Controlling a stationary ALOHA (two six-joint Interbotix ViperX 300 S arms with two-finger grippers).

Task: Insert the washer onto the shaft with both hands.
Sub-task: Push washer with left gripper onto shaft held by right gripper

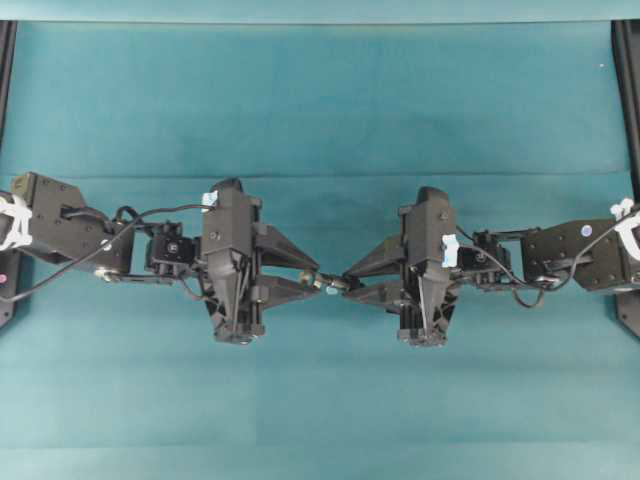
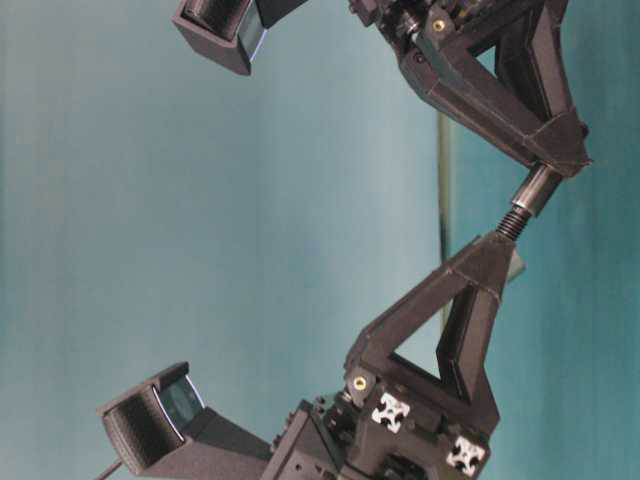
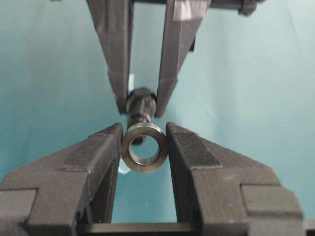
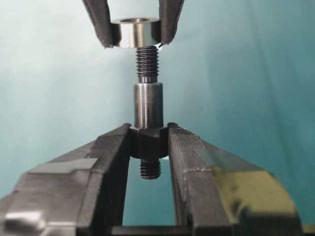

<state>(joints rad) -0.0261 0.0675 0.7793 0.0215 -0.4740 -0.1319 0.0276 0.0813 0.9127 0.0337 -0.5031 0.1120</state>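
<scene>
Step in hand: mating stage; both parts are gripped and raised clear of the teal worktop (image 1: 320, 90), with the washer at the shaft's tip.
Left gripper (image 3: 144, 152): fingers part-way closed, clamped on the washer (image 3: 144, 147) from both sides; its bore faces the other arm.
Right gripper (image 4: 147, 142): fingers nearly fully closed, pinching the shaft (image 4: 148, 105) at its thicker dark collar, threaded narrow tip pointing at the washer.
Position of parts: held in the air between the two grippers, at the middle of the overhead view; nothing lies on the worktop there.
Engagement: in the right wrist view the threaded tip meets the washer's underside; whether it has entered the bore, and how deep, cannot be told.
Alignment: in the left wrist view the shaft sits slightly up and left of the bore's centre, judged a small offset.
Next move calls for: a straight, slow closing of the two arms along the shaft's axis, with the offset trimmed out.
Risk: judged that a tilted washer may bind on the thread or the shoulder.
</scene>
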